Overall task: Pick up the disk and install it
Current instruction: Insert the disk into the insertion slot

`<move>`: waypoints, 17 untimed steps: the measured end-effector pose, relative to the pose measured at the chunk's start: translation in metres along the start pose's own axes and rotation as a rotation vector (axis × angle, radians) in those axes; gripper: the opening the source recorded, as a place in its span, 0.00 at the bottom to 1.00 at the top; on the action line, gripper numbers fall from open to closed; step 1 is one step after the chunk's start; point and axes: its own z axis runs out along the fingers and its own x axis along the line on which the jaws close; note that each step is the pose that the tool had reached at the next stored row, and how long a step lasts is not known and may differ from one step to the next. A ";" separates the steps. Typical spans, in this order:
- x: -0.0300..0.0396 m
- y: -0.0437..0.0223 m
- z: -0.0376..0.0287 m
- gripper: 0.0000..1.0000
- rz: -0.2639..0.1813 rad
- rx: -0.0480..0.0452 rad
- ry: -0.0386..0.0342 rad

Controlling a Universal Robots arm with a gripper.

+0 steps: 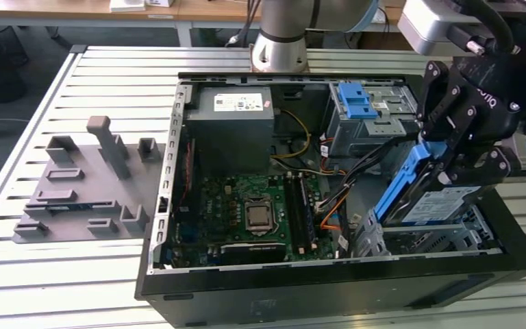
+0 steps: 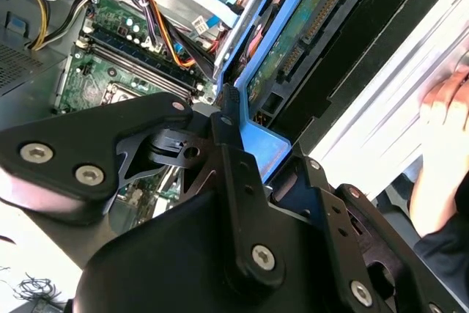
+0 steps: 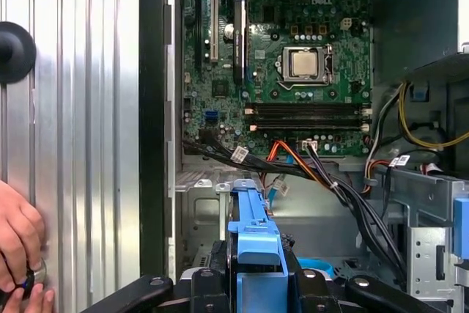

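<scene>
The disk (image 1: 435,205), a silver drive with a white-and-blue label in a blue carrier frame (image 1: 398,184), hangs tilted with one end up over the metal drive cage (image 1: 441,236) at the front corner of the open computer case, on the exterior view's right. My black gripper (image 1: 459,177) is shut on its upper part. In the second wrist view the gripper's fingers (image 2: 227,133) clamp the blue carrier (image 2: 258,146), and the disk's green circuit side (image 2: 297,38) runs away from them. The first wrist view has the blue carrier (image 3: 256,243) just past the gripper (image 3: 256,289).
Inside the case lie the motherboard (image 1: 254,212), a grey power-supply box (image 1: 231,113), a rear bay with a blue latch (image 1: 359,103) and bundled cables (image 3: 322,177). A grey fixture plate (image 1: 80,185) sits on the slatted table. A person's hand (image 3: 18,243) rests on the table beside the case.
</scene>
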 end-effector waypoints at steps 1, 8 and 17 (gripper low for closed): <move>0.0000 -0.0001 0.0007 0.36 0.000 0.0000 0.0000; -0.0001 -0.0003 0.0060 0.36 0.000 0.0000 0.0001; -0.0001 -0.0006 0.0126 0.36 0.000 0.0000 -0.0001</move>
